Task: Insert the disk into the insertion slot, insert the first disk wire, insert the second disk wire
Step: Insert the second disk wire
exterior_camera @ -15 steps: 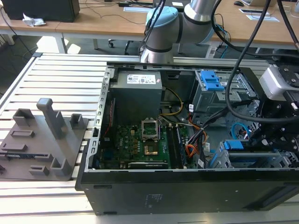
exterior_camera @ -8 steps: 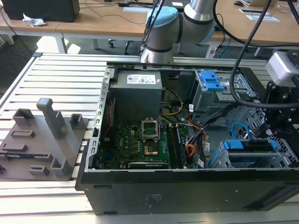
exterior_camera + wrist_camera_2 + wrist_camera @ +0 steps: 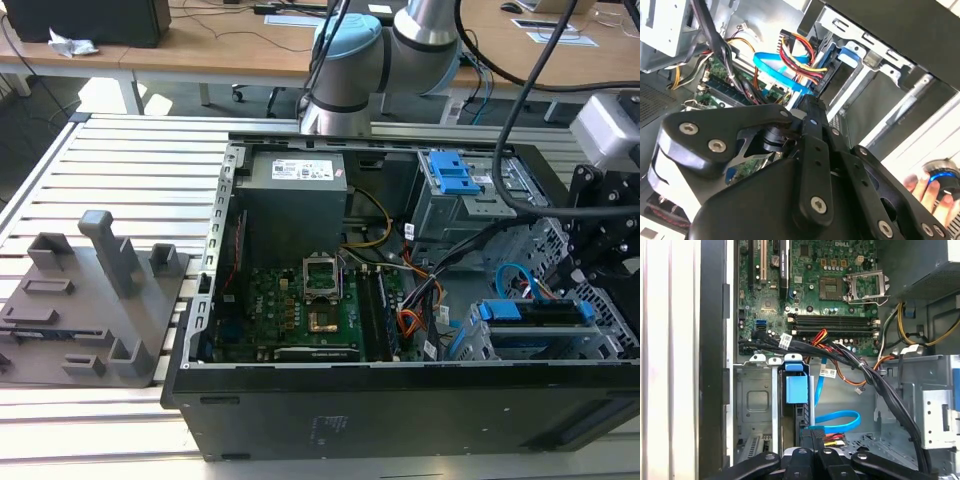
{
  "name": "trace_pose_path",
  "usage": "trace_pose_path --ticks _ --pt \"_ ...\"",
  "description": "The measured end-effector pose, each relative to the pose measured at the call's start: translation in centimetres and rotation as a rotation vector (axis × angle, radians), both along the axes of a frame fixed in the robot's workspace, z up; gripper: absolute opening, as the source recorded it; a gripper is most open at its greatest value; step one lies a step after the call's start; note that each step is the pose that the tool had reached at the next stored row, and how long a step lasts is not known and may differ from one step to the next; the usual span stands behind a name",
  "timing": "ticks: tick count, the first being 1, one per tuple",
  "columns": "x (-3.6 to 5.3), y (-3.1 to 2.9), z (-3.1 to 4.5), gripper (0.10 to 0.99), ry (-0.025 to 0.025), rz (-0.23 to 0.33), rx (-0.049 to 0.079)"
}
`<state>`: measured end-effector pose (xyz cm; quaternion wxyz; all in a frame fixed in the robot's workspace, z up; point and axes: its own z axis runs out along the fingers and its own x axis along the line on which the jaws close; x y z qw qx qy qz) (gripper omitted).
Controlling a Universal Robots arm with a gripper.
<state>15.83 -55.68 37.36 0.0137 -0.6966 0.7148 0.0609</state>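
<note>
The disk, framed in bright blue, lies inside the insertion slot, a silver perforated cage at the case's front corner on the exterior view's right. In the first wrist view the disk shows edge-on in the slot. My gripper hangs just beside the disk's end, fingers together, and the end of a flat blue disk wire runs into them. A plug with red and yellow wires sits right next to the fingers. In the second wrist view the gripper meets the blue wire. The black gripper stands above the slot.
A taller grey cage with a blue latch stands behind the slot. A thick black cable bundle crosses between the motherboard and the gripper. A grey fixture rests on the slatted table at the exterior view's left. A hand shows outside the case.
</note>
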Motion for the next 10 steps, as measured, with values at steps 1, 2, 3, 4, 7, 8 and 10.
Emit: trace_pose_path --ticks 1,2,3,4,7,8,10 --pt "0.00 0.00 0.45 0.106 0.0000 0.000 0.000" --pt "-0.13 0.00 0.44 0.106 -0.0002 0.000 0.000" --pt "-0.33 0.00 0.44 0.106 -0.0005 0.000 0.000" --pt "-0.84 0.00 0.45 0.106 -0.0020 0.000 0.000" --pt "-2.92 0.00 0.44 0.106 -0.0092 0.000 0.000" --pt "-2.98 -0.01 0.46 0.106 -0.0094 0.000 0.000" --pt "-2.98 0.00 0.45 0.106 -0.0094 0.000 0.000"
